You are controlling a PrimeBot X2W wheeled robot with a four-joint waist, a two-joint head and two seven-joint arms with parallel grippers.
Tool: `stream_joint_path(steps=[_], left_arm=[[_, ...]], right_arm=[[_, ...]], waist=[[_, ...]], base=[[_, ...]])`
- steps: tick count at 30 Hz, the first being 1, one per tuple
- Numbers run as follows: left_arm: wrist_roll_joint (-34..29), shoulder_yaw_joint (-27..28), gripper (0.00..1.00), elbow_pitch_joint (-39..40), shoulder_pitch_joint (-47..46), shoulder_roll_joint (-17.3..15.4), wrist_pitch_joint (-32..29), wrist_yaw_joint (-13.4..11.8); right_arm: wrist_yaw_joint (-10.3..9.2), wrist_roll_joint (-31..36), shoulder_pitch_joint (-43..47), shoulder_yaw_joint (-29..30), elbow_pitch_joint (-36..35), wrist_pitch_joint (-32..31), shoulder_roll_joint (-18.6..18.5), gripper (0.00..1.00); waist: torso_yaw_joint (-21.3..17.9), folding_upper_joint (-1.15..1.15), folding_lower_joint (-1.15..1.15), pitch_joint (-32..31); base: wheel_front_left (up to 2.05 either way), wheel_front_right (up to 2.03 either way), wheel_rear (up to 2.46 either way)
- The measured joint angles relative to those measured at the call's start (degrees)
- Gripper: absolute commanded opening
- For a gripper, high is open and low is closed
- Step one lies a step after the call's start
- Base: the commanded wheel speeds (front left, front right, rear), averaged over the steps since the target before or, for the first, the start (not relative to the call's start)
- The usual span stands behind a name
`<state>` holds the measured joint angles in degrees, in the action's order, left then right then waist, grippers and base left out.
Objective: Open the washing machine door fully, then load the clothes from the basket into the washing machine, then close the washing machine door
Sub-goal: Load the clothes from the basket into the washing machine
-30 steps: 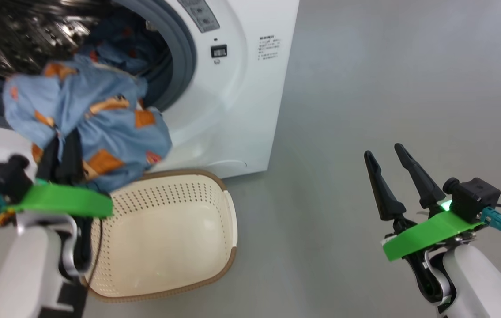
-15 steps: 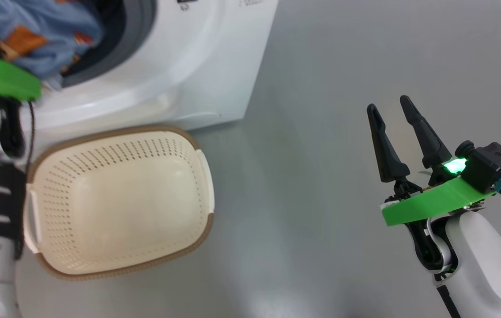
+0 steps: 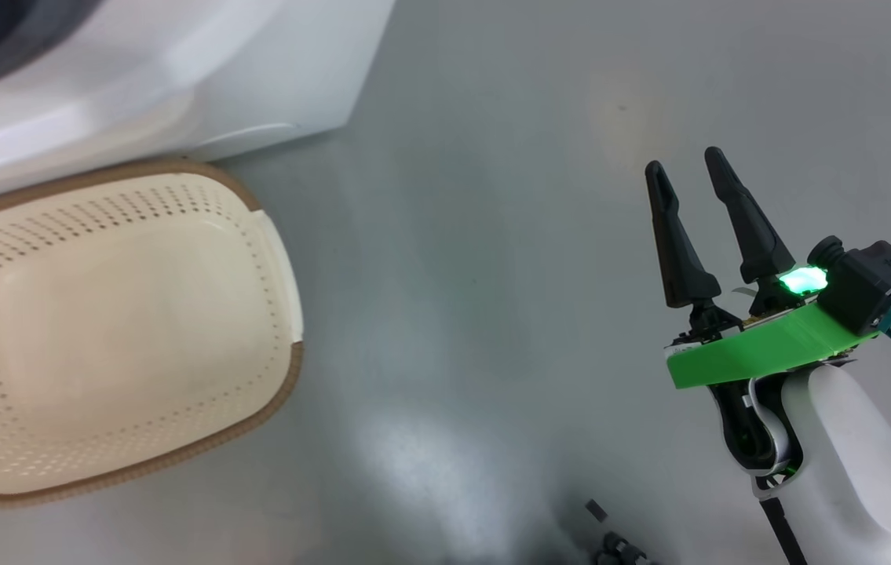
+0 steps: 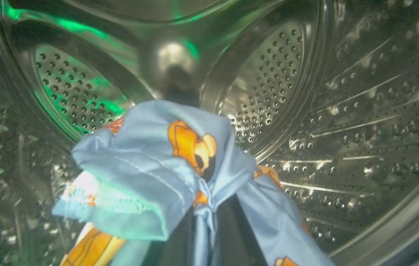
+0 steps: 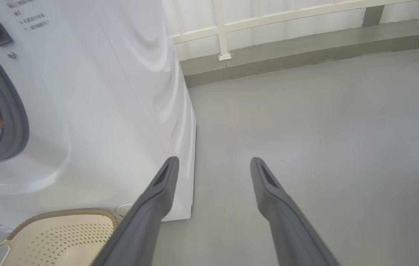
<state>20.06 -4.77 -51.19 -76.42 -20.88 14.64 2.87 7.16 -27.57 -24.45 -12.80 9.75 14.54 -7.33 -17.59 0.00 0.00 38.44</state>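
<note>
Obs: left gripper (image 4: 206,236) clenched on the bunched light-blue clothes (image 4: 150,162), inside the steel drum (image 4: 342,111) of the washing machine (image 5: 102,92). Right gripper (image 3: 684,161) jaws spread apart, over the grey floor (image 3: 476,235). Basket (image 3: 276,392) on the floor just before the machine.

Grey floor (image 5: 323,111) — white railing (image 5: 221,33) beyond.
</note>
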Motion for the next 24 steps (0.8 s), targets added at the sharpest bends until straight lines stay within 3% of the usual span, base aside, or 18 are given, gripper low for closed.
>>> stream_joint_path(steps=[3, 6, 8, 9, 15, 24], left_arm=[[-2.4, 1.8, 0.00, 5.6, -1.8, 0.0, 0.1, -0.8], [-3.1, 3.4, 0.00, 6.1, -2.3, 0.1, 0.1, -1.0], [-3.1, 4.0, 0.95, 3.0, -2.1, 0.4, 0.1, -1.8], [-3.3, 4.1, 1.00, 1.8, -2.0, 0.6, 0.1, -2.2], [-3.6, 3.8, 1.00, -10.2, -2.4, 1.7, -2.4, -4.0], [-3.1, 3.6, 1.00, -16.8, -3.7, 2.7, -1.4, -3.0]], right_arm=[[0.00, 0.0, 0.0, 0.0, -0.2, 0.0, 0.2, 1.00], [0.00, 0.0, 0.0, -0.1, -0.2, 0.0, 0.7, 1.00], [0.00, 0.3, 0.0, -0.2, -0.2, 0.0, 1.0, 1.00], [0.00, 0.4, 0.0, -0.2, -0.2, 0.0, 1.0, 1.00], [0.00, 0.4, 0.0, -0.6, 0.2, 0.0, 1.3, 1.00], [0.00, 0.4, -1.1, -1.3, 0.9, 0.0, 1.3, 1.00]], waist=[[-1.2, 0.00, 0.00, 1.6], [-2.4, 0.00, 0.00, 2.6], [-3.0, 0.00, 0.00, 2.9], [-3.1, 0.00, 0.00, 3.0], [-2.6, 0.00, 0.00, 2.5], [-1.8, 0.00, 0.00, 0.0]], base=[[0.00, 0.00, 0.00], [0.00, 0.00, 0.00], [0.00, 0.00, 0.00], [0.00, 0.00, 0.00], [0.00, 0.00, 0.00], [0.00, 0.00, 0.00]])
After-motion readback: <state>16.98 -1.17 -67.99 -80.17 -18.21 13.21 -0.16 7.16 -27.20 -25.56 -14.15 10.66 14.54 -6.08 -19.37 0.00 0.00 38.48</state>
